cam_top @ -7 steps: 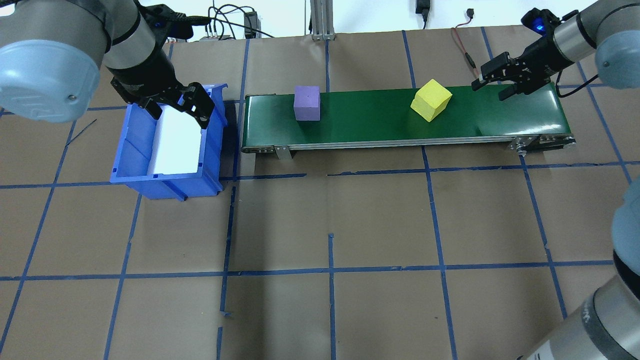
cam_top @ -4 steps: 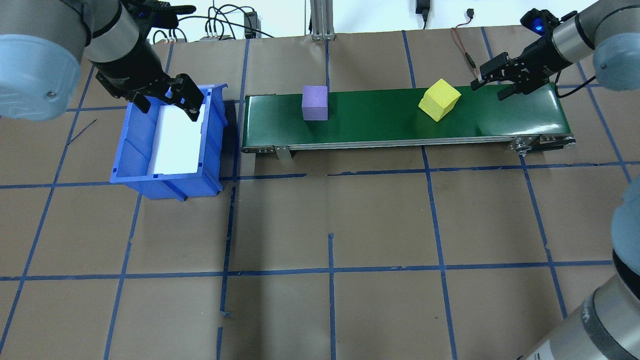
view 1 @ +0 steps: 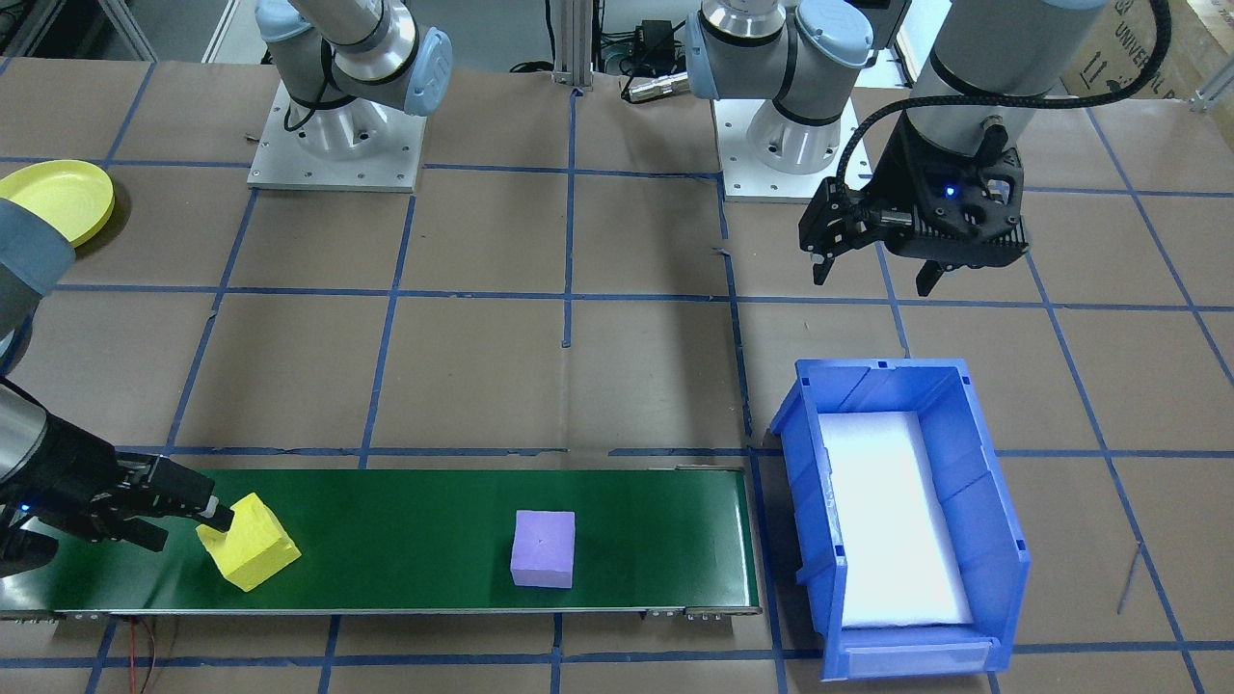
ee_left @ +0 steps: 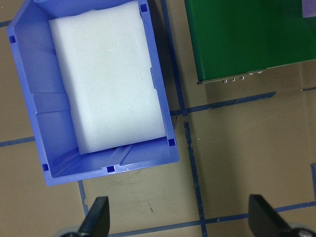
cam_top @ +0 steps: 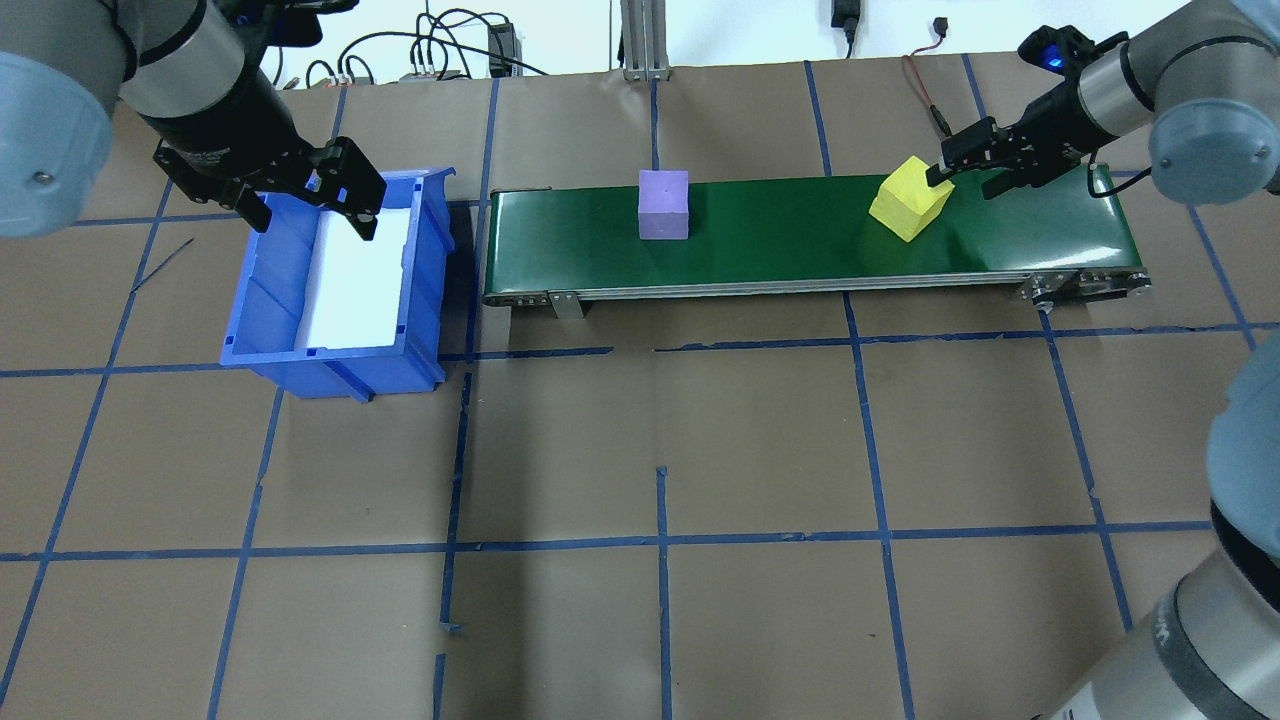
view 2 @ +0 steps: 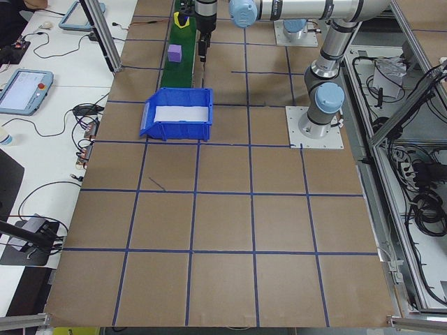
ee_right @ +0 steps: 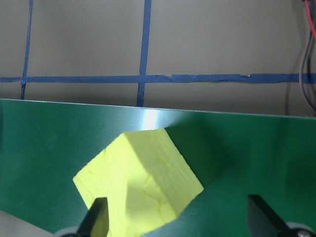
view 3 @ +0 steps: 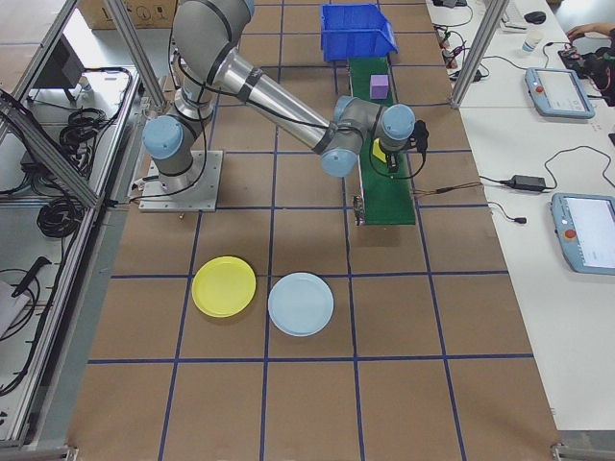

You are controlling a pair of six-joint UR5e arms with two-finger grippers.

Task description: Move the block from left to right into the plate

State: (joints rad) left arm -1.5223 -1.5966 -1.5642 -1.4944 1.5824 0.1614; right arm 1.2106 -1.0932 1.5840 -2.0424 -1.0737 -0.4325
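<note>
A yellow block [cam_top: 908, 200] lies turned at an angle near the right end of the green conveyor belt [cam_top: 780, 240]. My right gripper [cam_top: 963, 182] is open just right of it, one finger just over its upper corner. In the right wrist view the yellow block [ee_right: 143, 182] sits low, towards the left finger [ee_right: 98, 217]. A purple block [cam_top: 664, 204] rests mid-belt. My left gripper [cam_top: 312, 220] hangs open and empty above the blue bin [cam_top: 260, 300]. A yellow plate [view 3: 224, 286] and a light blue plate [view 3: 301, 303] lie on the table near the robot's right side.
The blue bin [view 1: 993, 501] holds white foam and stands off the belt's left end. Cables and tablets lie beyond the table's far edge. Brown paper with blue tape lines covers the table.
Both blocks have ridden the belt to the right. The right gripper has closed in on the yellow block until a finger is just over it. The left gripper has drifted left above the bin.
</note>
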